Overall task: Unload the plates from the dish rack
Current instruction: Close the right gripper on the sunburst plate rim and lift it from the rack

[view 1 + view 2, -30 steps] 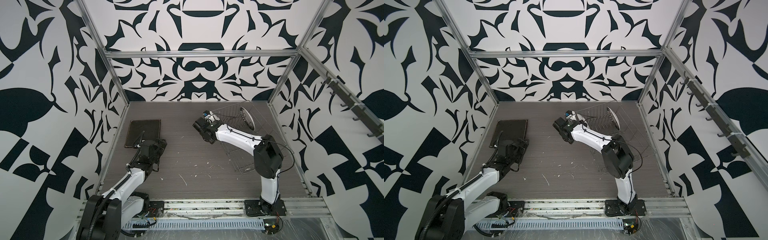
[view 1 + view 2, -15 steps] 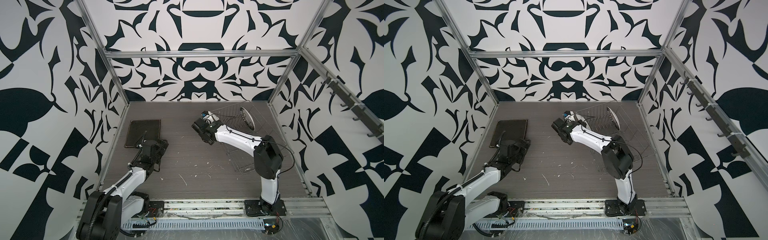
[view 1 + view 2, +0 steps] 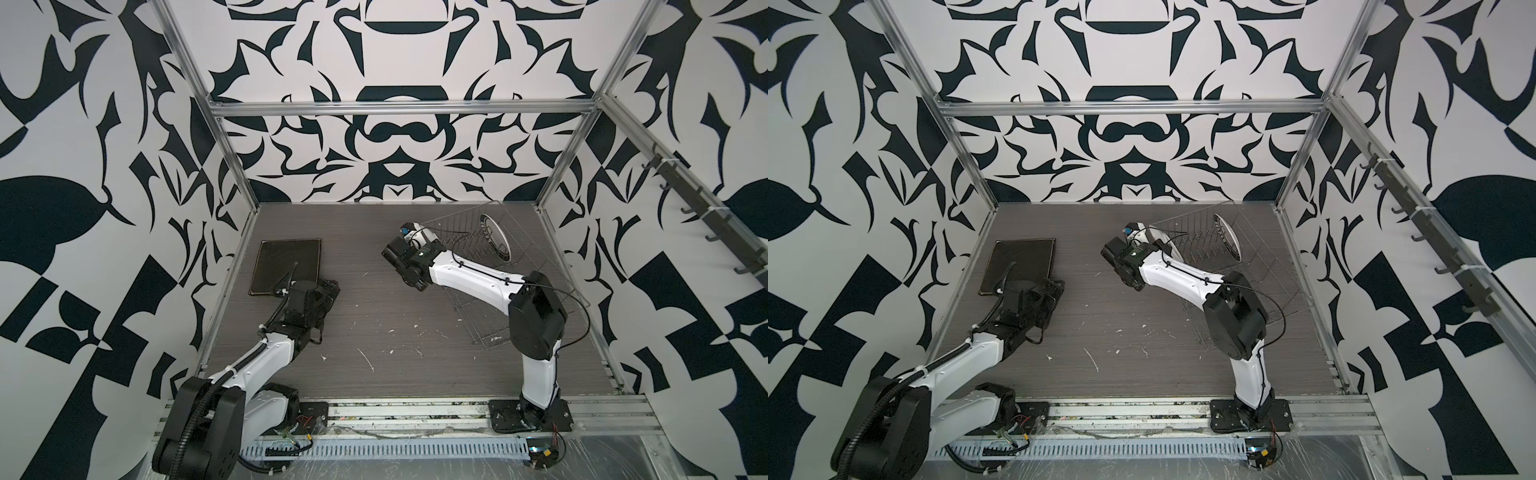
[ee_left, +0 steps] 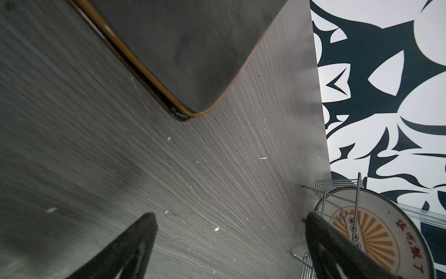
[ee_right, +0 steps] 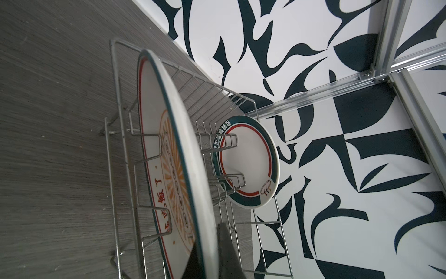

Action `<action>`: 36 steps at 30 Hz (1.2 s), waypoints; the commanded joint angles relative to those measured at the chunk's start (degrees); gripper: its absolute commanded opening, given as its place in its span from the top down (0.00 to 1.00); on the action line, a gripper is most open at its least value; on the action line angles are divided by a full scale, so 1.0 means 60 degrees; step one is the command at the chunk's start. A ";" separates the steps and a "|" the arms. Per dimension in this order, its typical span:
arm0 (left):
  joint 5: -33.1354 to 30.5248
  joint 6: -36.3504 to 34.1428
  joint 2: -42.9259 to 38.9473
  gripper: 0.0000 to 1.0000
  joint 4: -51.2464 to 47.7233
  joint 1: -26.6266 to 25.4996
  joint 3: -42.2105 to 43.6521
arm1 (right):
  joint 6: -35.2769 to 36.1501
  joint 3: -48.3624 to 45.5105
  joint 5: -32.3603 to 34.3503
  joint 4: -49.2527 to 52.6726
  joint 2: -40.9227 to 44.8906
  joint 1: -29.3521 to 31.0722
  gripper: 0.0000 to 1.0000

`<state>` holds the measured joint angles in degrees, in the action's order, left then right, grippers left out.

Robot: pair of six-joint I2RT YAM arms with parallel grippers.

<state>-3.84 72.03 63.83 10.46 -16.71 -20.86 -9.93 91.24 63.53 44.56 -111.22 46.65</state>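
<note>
Silver wire dish rack [image 3: 489,329] is holding two round white plates [image 5: 248,164] — right jaws clamping the sunburst plate [image 5: 169,169]; left jaws gaping wide beside one black square plate [image 3: 286,266].

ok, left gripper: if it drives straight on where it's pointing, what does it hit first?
Probably the bare table. The open left gripper aims down at it, just past the corner of the black square plate. Depth is unclear from the wrist view.
</note>
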 commanded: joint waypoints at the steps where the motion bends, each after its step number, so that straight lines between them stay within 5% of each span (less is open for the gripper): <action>1: -0.0166 0.0050 0.0089 0.00 0.0158 -0.0079 -0.0210 | 0.0491 0.0204 0.0931 0.0397 0.0795 0.0047 1.00; 25: -0.0152 0.0047 0.0377 0.00 0.0308 -0.0344 -0.0434 | 0.1135 0.0055 0.1386 -0.0268 0.1617 0.0416 1.00; 36: 0.0147 0.0023 0.0521 0.01 0.0461 -0.0394 -0.0562 | 0.2332 -0.0550 0.1598 -0.1699 0.2369 0.0737 1.00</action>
<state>-3.55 72.20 66.43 11.88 -18.81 -22.39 1.78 88.23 68.55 39.09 -100.31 50.50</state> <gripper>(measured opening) 0.995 0.088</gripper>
